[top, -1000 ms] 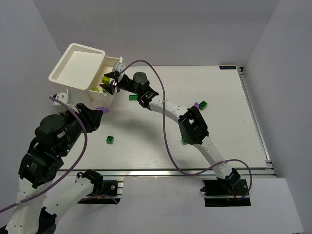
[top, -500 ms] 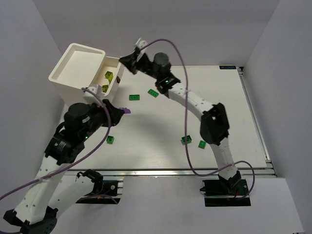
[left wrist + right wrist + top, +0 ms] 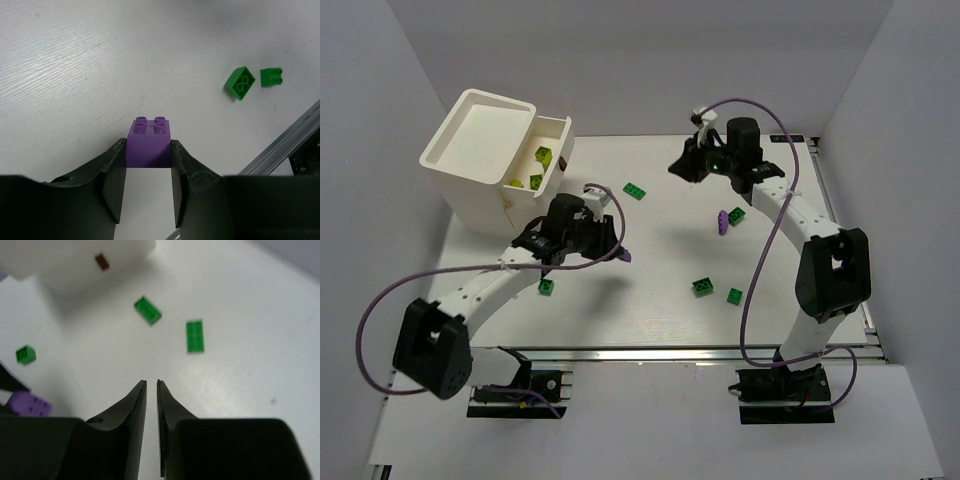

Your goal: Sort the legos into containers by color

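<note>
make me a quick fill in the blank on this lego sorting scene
The left gripper is shut on a ____ lego.
That lego shows ____ studs on top.
The right gripper, nearly closed, holds ____.
The legos in the low tray are ____ in colour.
Missing words: purple; four; nothing; yellow-green.

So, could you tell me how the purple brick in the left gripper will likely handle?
The purple brick looks rigid: its edges are square between the jaws of the left gripper, so it probably won't deform. Its smooth sides may be slightly slippery. Small and blocky, it is likely light and shouldn't roll if released.
</note>
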